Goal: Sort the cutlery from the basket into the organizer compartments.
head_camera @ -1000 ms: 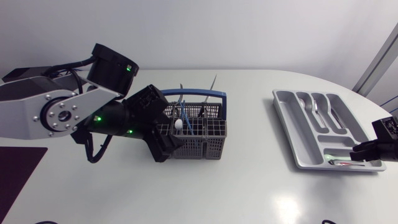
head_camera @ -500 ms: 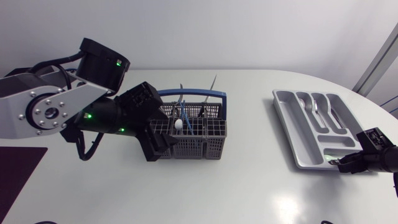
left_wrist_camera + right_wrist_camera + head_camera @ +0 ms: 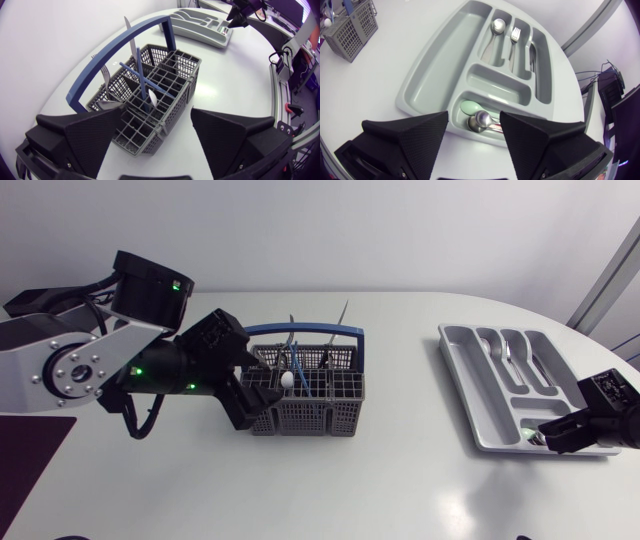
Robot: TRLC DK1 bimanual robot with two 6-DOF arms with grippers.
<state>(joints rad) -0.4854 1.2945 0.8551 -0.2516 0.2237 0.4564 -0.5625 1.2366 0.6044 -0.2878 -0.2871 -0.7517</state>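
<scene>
1. The left gripper [image 3: 245, 395] [image 3: 156, 114] is easing back from over the basket [image 3: 320, 420] [image 3: 170, 80] towards its left end.
2. The right gripper [image 3: 548, 435] [image 3: 474, 120] is shifting slightly, far right of the basket, above the organizer [image 3: 470, 380] [image 3: 435, 65].
3. Both are keeping their fingers spread, gripping nothing.
4. Cutlery [image 3: 290, 360] [image 3: 142, 82] is standing in the basket.
</scene>
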